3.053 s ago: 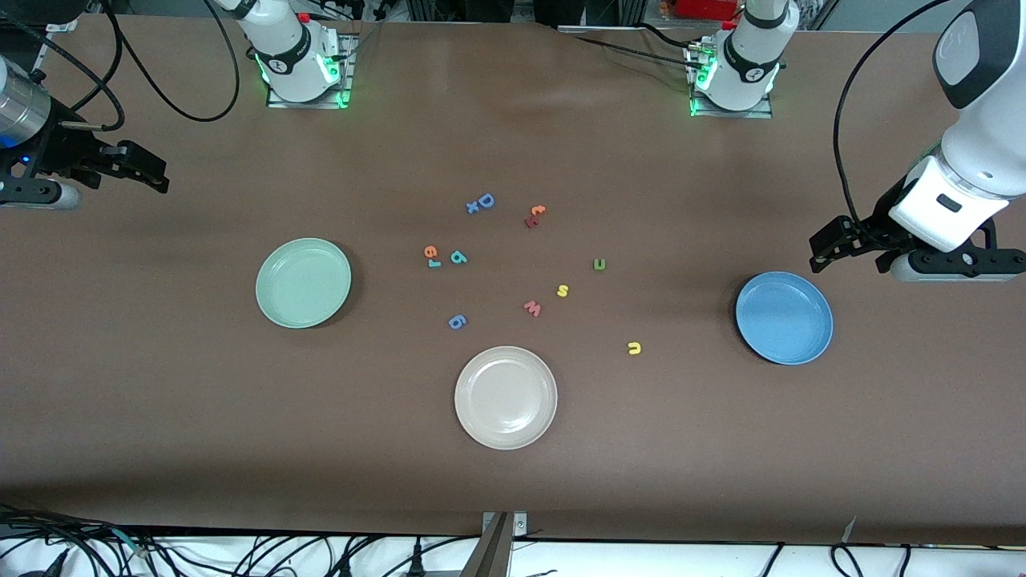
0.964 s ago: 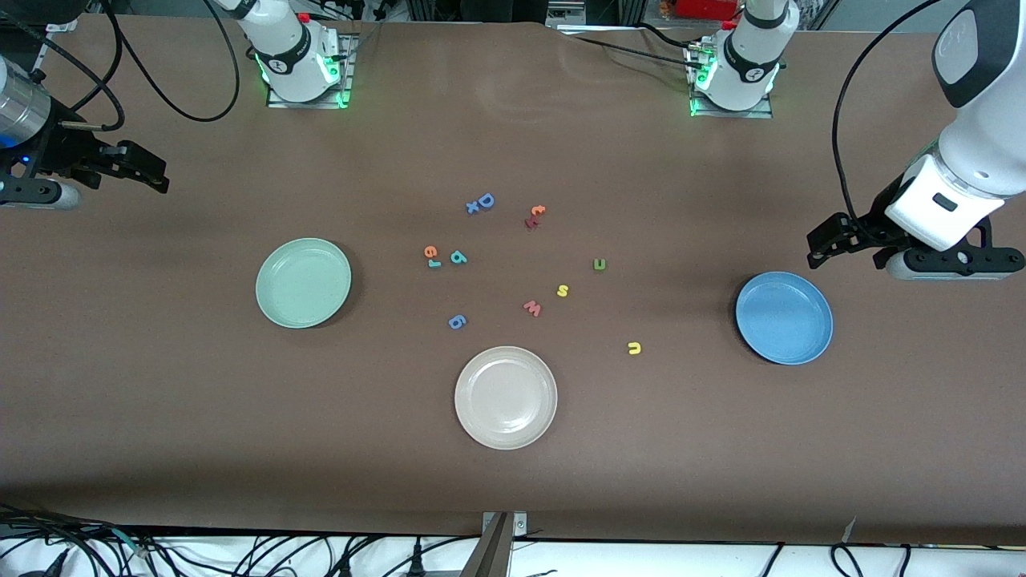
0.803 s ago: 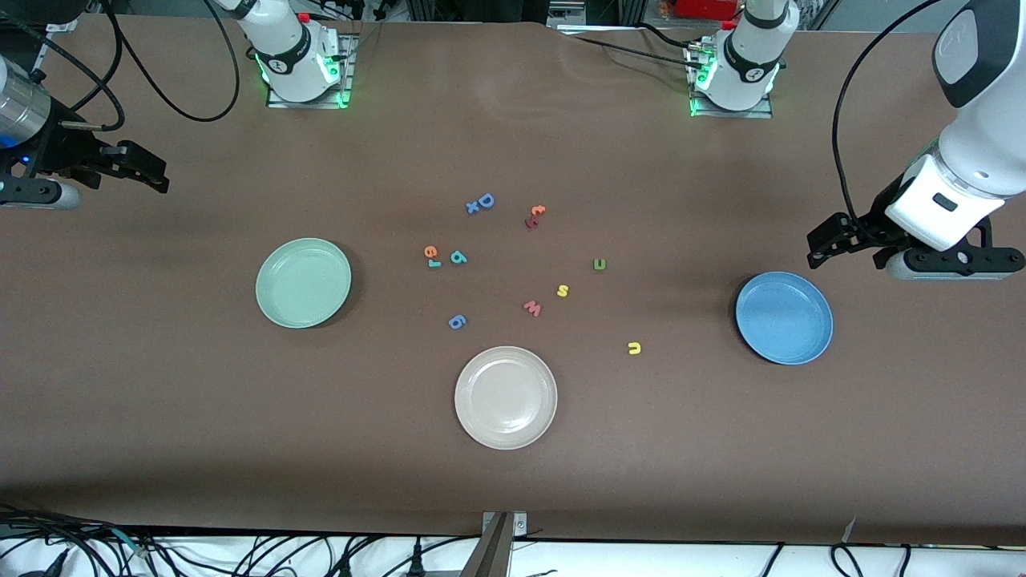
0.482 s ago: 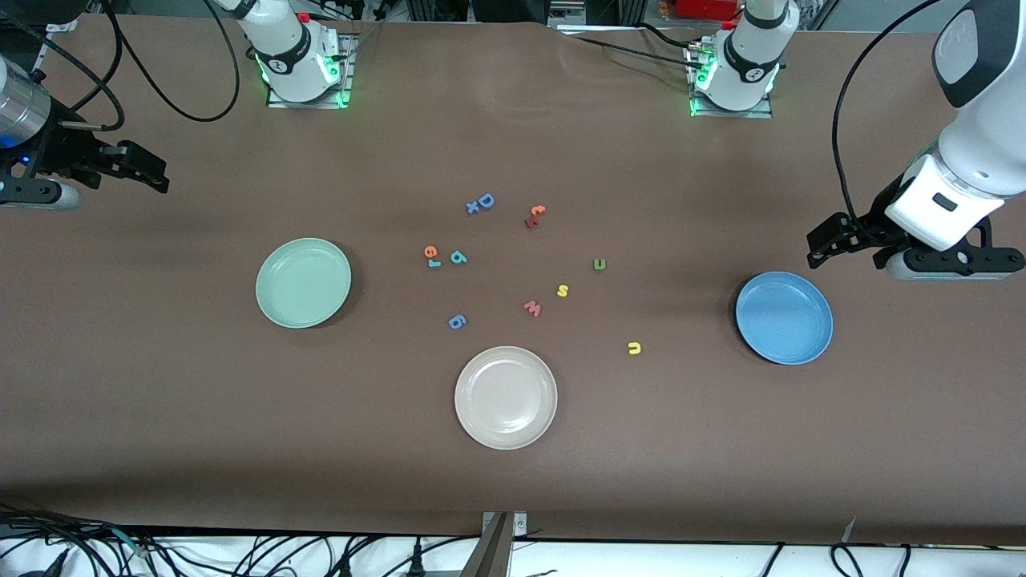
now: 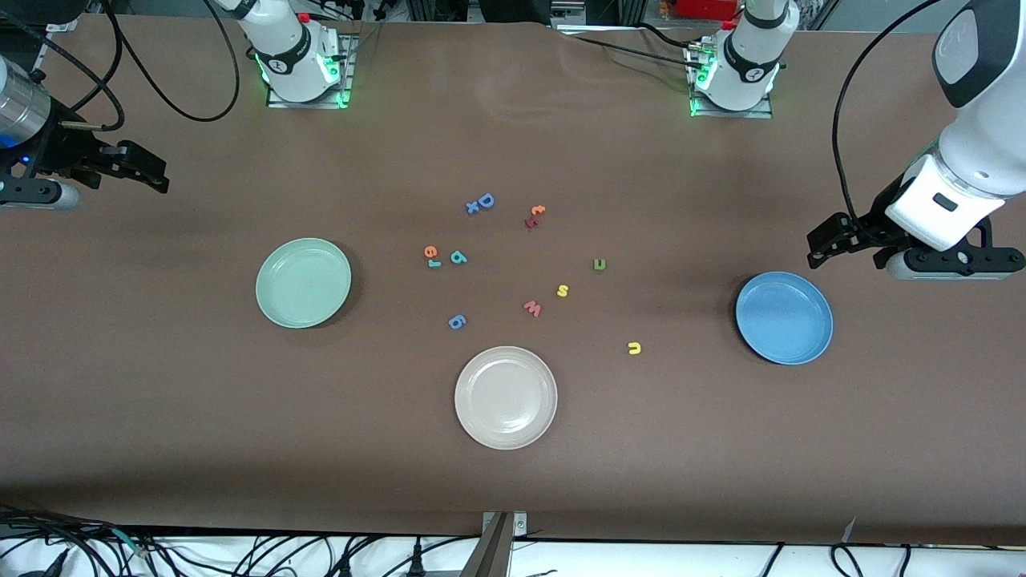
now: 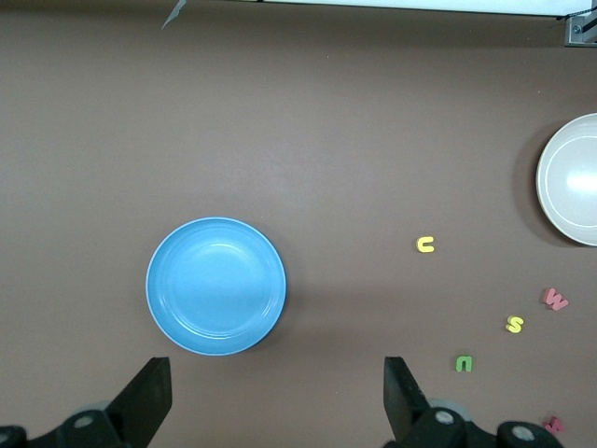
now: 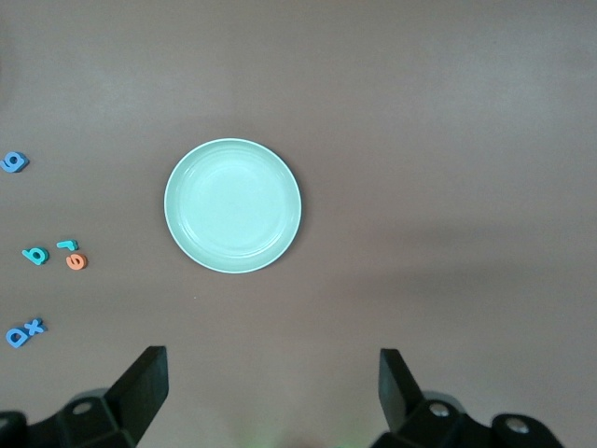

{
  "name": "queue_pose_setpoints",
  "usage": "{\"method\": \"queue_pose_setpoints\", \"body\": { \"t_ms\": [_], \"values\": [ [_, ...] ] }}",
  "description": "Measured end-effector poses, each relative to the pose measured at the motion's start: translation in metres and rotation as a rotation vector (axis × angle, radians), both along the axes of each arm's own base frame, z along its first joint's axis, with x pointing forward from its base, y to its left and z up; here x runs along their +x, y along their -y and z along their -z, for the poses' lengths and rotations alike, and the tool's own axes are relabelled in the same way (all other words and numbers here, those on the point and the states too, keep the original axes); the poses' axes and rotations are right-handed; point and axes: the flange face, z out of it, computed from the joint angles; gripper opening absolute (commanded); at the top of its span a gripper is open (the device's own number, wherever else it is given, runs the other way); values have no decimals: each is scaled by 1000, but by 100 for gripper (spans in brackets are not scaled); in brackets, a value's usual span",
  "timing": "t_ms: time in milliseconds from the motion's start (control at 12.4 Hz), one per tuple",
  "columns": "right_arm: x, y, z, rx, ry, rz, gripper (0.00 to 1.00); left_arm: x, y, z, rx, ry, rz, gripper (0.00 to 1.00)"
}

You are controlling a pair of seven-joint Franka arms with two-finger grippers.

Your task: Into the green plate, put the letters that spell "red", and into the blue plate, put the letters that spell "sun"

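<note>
Letters (image 5: 562,291) untouched; both end effectors (left (image 5: 826,244), right (image 5: 148,172)) hover agape.

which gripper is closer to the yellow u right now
Left. The left gripper hangs open by the blue plate, at the yellow u's end of the table. The right gripper waits open past the green plate, much farther off.
</note>
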Motion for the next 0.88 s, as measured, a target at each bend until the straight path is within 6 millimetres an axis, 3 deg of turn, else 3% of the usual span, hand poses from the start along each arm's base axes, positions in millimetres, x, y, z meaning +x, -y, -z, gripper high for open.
{"method": "queue_pose_setpoints", "body": {
  "t_ms": [643, 884],
  "values": [
    [0, -1, 0, 0, -3, -1, 100, 2, -8, 5, 0, -10, -13, 100],
    [-4, -11, 5, -2, -43, -20, 100, 3, -8, 7, -1, 0, -13, 100]
  ]
}}
